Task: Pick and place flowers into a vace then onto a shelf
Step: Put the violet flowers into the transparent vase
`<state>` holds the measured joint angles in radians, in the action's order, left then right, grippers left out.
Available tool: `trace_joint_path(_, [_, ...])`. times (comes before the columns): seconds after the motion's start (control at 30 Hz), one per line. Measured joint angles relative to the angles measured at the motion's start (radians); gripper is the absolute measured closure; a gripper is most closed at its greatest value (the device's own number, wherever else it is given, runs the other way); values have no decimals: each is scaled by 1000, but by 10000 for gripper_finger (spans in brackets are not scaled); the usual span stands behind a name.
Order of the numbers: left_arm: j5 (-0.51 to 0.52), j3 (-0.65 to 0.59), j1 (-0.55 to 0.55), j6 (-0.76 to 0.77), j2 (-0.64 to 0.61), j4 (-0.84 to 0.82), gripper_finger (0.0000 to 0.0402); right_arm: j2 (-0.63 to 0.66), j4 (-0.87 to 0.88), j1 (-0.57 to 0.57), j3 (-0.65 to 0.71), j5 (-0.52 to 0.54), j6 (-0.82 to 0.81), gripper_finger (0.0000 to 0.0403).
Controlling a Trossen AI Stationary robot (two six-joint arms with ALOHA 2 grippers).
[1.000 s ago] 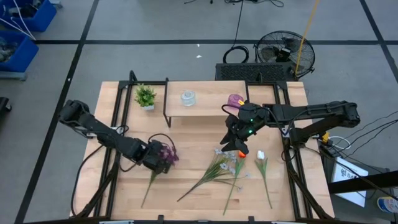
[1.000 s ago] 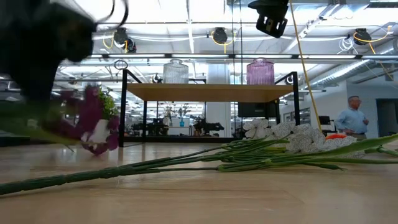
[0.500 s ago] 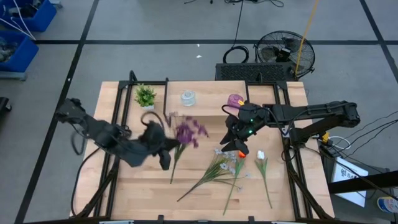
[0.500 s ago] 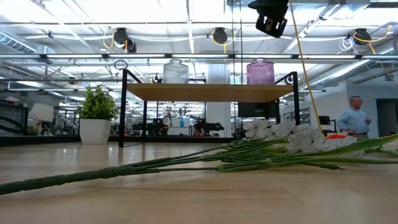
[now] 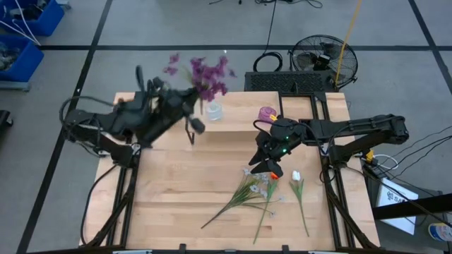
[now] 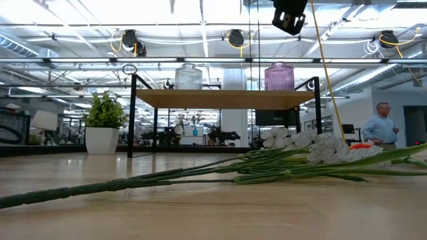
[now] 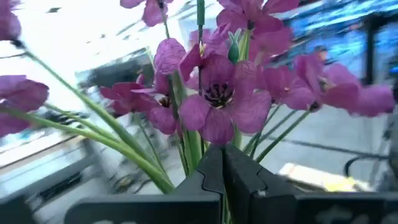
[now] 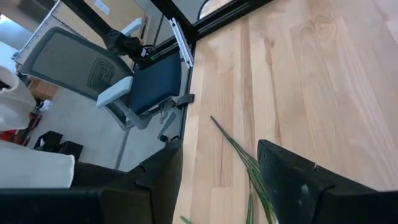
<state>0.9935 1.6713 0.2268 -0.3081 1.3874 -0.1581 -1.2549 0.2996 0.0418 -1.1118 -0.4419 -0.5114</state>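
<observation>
My left gripper (image 5: 189, 97) is raised high near the table's far edge and shut on the purple bunch (image 5: 203, 72), whose blooms stand over the clear vase (image 5: 213, 111) on the shelf (image 5: 236, 120). In the left wrist view the purple blooms (image 7: 217, 99) fill the picture. My right gripper (image 5: 271, 162) hangs open above the flowers that lie flat on the table: the orange bloom (image 5: 272, 174), the white bud (image 5: 296, 175) and the white spray (image 5: 257, 186). The right wrist view shows several green stems (image 8: 239, 149) between its open fingers. My left gripper (image 7: 224, 171) pinches the purple bunch's green stems (image 7: 198, 146) between its two fingers, a short way below the blooms. The bunch is lifted clear of the table, and the blooms stand out beyond the fingertips. The stems' lower part shows below the blooms, beside the fingertips.
A purple vase (image 5: 266, 113) stands on the shelf's right part, level with the clear vase (image 6: 189, 77). A small potted plant (image 6: 103, 120) sits on the table left of the shelf's black legs. Long stems (image 6: 200, 177) lie across the near middle of the table. A person (image 6: 379, 127) stands far off.
My left gripper has lifted the purple bunch off the table's near left part and swung it up and toward the far edge, turning as it went. The bunch is now high over the shelf by the clear vase. The left gripper stayed shut on it.
</observation>
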Motion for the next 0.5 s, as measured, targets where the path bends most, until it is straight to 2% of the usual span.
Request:
trace_joint_path(0.07, [-110, 0, -71, 4, 7, 0, 400, 0, -4, 0, 0, 0, 0, 204])
trace_joint_path(0.3, [-280, -70, -268, 120, 34, 13, 401, 0, -10, 0, 0, 0, -1, 204])
trace_joint_path(0.5, [-305, -229, -337, 164, 35, 186, 401, 0, -12, 1, 0, 0, -1, 204])
